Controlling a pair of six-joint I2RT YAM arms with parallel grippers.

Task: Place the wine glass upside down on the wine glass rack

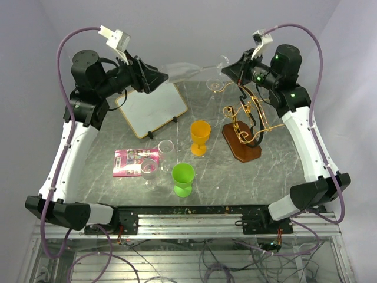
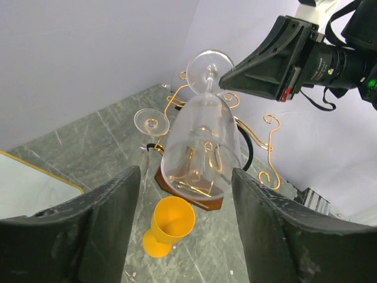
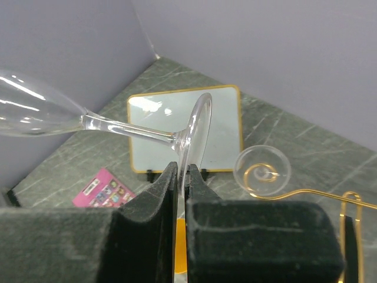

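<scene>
A clear wine glass [image 1: 184,71] hangs on its side above the table's back, between both grippers. My right gripper [image 1: 231,69] is shut on the edge of the glass's foot [image 3: 197,127]; its stem and bowl [image 3: 35,112] run off to the left. My left gripper [image 1: 160,76] is open, and the bowl's mouth [image 2: 203,147] sits right at its fingertips. The wine glass rack [image 1: 244,124], gold wire on a brown wooden base [image 1: 241,146], stands under the right arm. A second clear glass hangs on the rack, its foot [image 1: 215,85] upward.
An orange cup [image 1: 200,137] and a green cup [image 1: 183,178] stand mid-table. Two clear glasses [image 1: 166,148] [image 1: 149,170] stand beside a pink card [image 1: 134,162]. A white, gold-edged board [image 1: 152,109] leans at the back left. Grey walls close the back.
</scene>
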